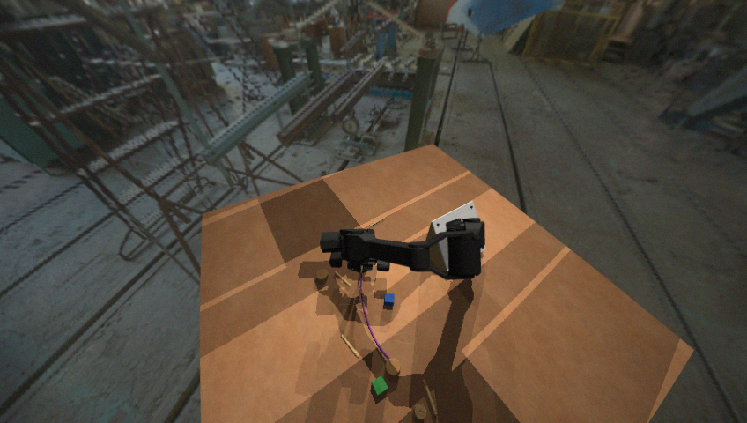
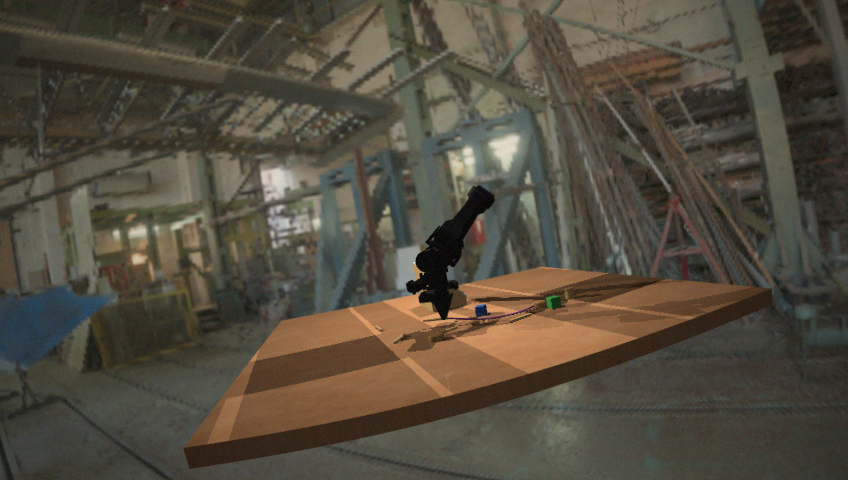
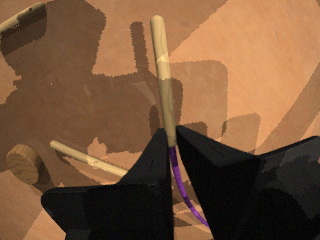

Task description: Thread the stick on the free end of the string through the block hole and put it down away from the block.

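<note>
Jaws clamping the stick (image 1: 361,269) (image 2: 432,320) (image 3: 163,75) beside its string end, purple string (image 1: 366,321) (image 2: 493,318) (image 3: 181,187) curving toward button (image 1: 392,366) (image 2: 539,305), nearer surface's (image 1: 246,388) (image 2: 357,410) (image 3: 280,35) left edge than right corner

The robot's arm (image 1: 396,250) (image 2: 455,237) is matte black all over, with chunky boxy joints, a slimmer link between, and 2 wedge-shaped, faceted black fingers.

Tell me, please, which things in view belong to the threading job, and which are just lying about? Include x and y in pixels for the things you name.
For the job:
- stick on the string's end (image 2: 430,320) (image 3: 164,75), in the jaws
- purple string (image 1: 362,301) (image 2: 487,318) (image 3: 175,167)
- round button (image 1: 392,367) (image 2: 539,305)
(Holed block: cannot tell)

Lying about:
- loose sticks (image 1: 350,345) (image 2: 520,318) (image 3: 87,160)
- blue cube (image 1: 388,299) (image 2: 480,310)
- green cube (image 1: 379,386) (image 2: 553,302)
- other round pieces (image 1: 321,275) (image 2: 568,292) (image 3: 23,164)
</note>
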`<state>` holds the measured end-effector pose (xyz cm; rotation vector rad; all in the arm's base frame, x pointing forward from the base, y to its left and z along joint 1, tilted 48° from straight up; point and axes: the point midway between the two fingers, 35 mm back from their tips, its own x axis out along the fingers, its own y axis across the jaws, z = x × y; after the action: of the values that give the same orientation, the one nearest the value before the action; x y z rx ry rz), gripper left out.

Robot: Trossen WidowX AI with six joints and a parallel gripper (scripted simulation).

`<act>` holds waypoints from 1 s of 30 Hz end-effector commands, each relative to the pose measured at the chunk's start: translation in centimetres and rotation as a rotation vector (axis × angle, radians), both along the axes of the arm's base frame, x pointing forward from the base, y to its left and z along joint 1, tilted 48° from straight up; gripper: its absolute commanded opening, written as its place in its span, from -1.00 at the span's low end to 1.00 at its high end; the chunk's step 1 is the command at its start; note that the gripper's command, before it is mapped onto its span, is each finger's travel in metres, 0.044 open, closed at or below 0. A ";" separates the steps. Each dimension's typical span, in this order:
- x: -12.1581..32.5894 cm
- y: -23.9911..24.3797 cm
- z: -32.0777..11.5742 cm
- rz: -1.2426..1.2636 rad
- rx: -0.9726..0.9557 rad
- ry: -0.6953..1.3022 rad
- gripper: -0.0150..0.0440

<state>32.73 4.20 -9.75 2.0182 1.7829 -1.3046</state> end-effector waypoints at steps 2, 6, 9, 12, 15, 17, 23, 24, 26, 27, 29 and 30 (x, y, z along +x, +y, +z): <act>0.5 -0.8 0.9 0.000 -0.008 -0.019 -0.49; 0.5 -1.2 1.2 0.000 -0.008 -0.018 -0.49; 0.5 -1.5 1.5 0.000 -0.009 -0.018 -0.49; 0.6 -1.8 1.7 0.000 -0.008 -0.018 -0.49; 0.6 -2.0 2.0 0.000 -0.008 -0.018 -0.49; 0.6 -2.2 2.2 0.000 -0.008 -0.018 -0.49; 0.6 -2.8 2.7 0.001 -0.008 -0.018 -0.49; 0.6 -2.9 2.8 0.001 -0.008 -0.018 -0.49; 0.6 -2.9 2.8 0.001 -0.008 -0.018 -0.49; 0.6 -2.9 2.8 0.001 -0.008 -0.018 -0.49; 0.6 -2.9 2.8 0.001 -0.008 -0.018 -0.49; 0.6 -2.9 2.8 0.001 -0.008 -0.018 -0.49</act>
<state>33.03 1.59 -7.30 2.0213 1.7804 -1.2998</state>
